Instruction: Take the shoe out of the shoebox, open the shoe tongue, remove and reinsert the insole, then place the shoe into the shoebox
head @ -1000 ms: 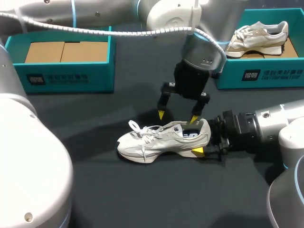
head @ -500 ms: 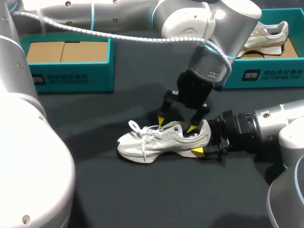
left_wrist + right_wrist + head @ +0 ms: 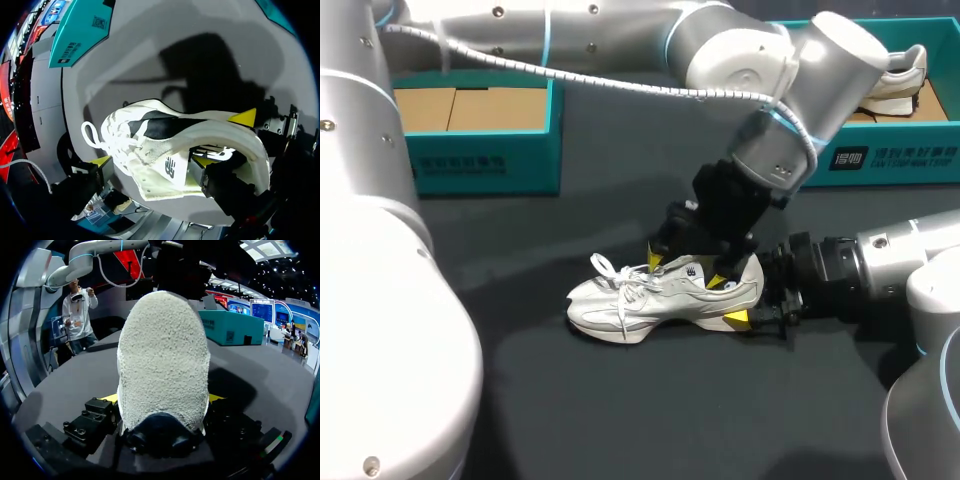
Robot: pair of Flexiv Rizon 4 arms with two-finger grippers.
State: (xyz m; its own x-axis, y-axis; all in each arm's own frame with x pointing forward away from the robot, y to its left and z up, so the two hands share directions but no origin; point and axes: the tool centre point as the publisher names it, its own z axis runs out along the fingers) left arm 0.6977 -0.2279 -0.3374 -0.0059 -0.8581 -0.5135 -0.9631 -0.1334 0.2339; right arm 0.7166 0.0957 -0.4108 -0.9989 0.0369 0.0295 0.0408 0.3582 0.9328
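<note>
The shoe's (image 3: 162,360) heel hid the middle of the right wrist camera's view. The left arm (image 3: 620,40) covered the other shoe's (image 3: 905,68) front, apparently.

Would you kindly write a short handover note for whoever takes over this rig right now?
Left gripper open, astride the shoe's far wall, one finger inside it.
Right gripper shut on its heel.
Shoe upright on the table, outside the box.
Done: shoe taken out.
Left: insole out and back in, shoe into box; tongue unclear.
</note>
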